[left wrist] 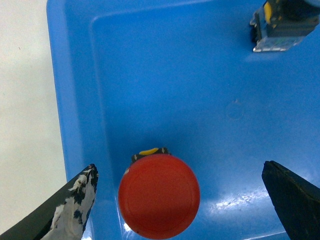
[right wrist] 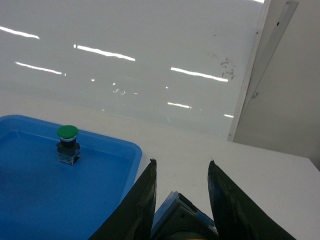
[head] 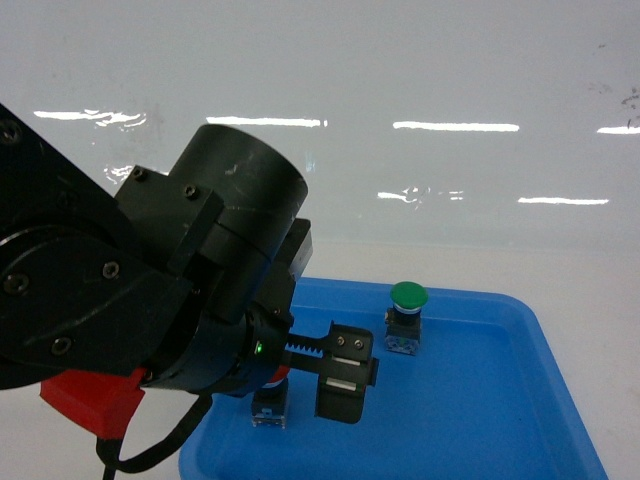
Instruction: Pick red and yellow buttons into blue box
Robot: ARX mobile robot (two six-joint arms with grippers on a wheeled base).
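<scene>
Here the red button (left wrist: pixel 159 196) stands upright in the near left corner of the shallow blue tray (left wrist: pixel 165 75), its round cap facing straight up into the left wrist view. The left gripper (left wrist: pixel 180 200) hangs directly above it with its fingers spread wide, one fingertip (left wrist: pixel 80 200) out over the tray's left rim and the other well to the right, neither touching the cap. In the head view the left arm hides part of this button. The green button (head: pixel 407 318) stands further back in the tray, well apart, and plays no part. The yellow button and the deep blue box do not show in any view. The step in hand is judged to be the grasp of the red button. To do it well, lower until the fingers flank the black body below the cap, shift slightly so the cap is centred between them, then close squarely. The right gripper (right wrist: pixel 180 195) rests beyond the tray's right edge, fingers nearly shut and gripping an object.
</scene>
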